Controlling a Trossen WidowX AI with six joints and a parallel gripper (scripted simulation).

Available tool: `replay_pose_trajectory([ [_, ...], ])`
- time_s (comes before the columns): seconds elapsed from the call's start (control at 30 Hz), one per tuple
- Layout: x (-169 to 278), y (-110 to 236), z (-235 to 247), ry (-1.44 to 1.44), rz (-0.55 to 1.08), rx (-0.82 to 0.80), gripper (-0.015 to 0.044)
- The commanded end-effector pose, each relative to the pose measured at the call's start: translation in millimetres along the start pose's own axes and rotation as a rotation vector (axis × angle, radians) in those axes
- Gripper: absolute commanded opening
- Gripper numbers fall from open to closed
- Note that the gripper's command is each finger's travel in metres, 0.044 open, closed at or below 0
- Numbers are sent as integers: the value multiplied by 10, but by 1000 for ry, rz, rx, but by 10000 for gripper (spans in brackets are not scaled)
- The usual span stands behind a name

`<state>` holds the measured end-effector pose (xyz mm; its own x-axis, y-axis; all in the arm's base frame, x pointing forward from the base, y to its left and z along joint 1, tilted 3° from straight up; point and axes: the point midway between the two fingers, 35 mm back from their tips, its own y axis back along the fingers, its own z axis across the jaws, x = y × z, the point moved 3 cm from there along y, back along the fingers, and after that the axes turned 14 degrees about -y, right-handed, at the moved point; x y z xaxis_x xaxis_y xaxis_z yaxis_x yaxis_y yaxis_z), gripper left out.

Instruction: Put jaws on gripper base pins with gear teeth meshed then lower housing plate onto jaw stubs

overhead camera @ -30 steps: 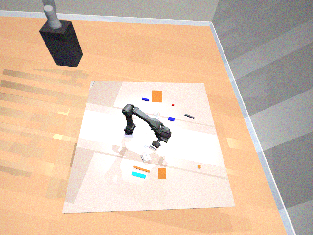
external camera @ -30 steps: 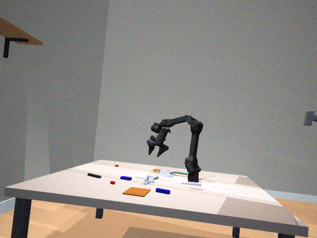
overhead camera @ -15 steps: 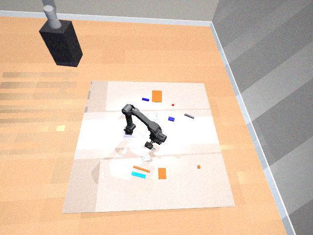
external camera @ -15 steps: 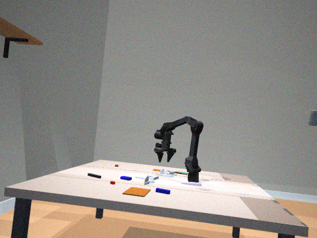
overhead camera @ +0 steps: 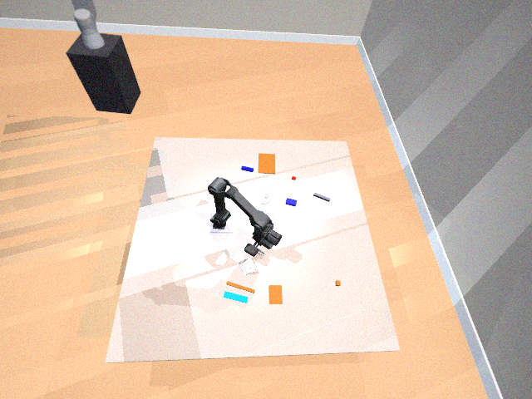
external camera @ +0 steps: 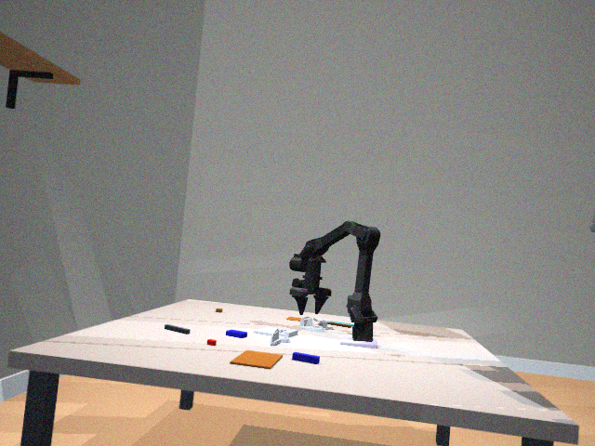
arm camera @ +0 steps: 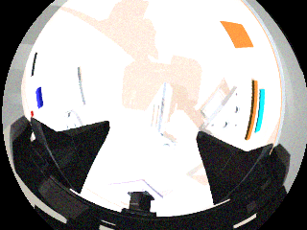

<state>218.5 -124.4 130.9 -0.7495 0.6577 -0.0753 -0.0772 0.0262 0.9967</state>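
A pale desk [overhead camera: 300,326] [external camera: 408,388] [arm camera: 129,158] is shown on a wooden floor [overhead camera: 206,94] [external camera: 144,413], carried on dark legs [external camera: 40,408] [external camera: 186,399]. Plain grey walls [overhead camera: 450,129] [external camera: 384,120] are edged below by a light skirting board [overhead camera: 193,31] [external camera: 552,367], and bands of light and shade are thrown across desk and walls. Beyond the desk's upper left corner in the top view, a black pedestal [overhead camera: 103,77] is topped by a grey rounded fixture [overhead camera: 89,30]. A brown shelf [external camera: 35,59] is held on the wall by a black bracket [external camera: 13,88].

The gripper [overhead camera: 259,252] [external camera: 309,312] [arm camera: 153,128] is spread wide over the desk, with nothing grasped. The task's white parts are laid out separately: a spotted piece [overhead camera: 248,267] [arm camera: 225,115] towards the lower edge from the arm, a narrow piece [arm camera: 164,107] seen between the fingers in the wrist view, and another piece [overhead camera: 265,198] [external camera: 281,335] [arm camera: 72,117] towards the upper edge (which is jaw, base or housing cannot be told, so washed out is the white). An orange square [overhead camera: 267,163] [external camera: 257,359] is set near the upper edge, and an orange cube [overhead camera: 337,283] [external camera: 218,309] towards the right edge.
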Motion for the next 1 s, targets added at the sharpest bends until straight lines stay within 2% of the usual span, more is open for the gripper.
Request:
replay_pose_trajectory([
  [0.0, -2, -32, -4, 4, -1, 3, 440],
  [0.97, -6, -480, -4, 4, -1, 3, 440],
])
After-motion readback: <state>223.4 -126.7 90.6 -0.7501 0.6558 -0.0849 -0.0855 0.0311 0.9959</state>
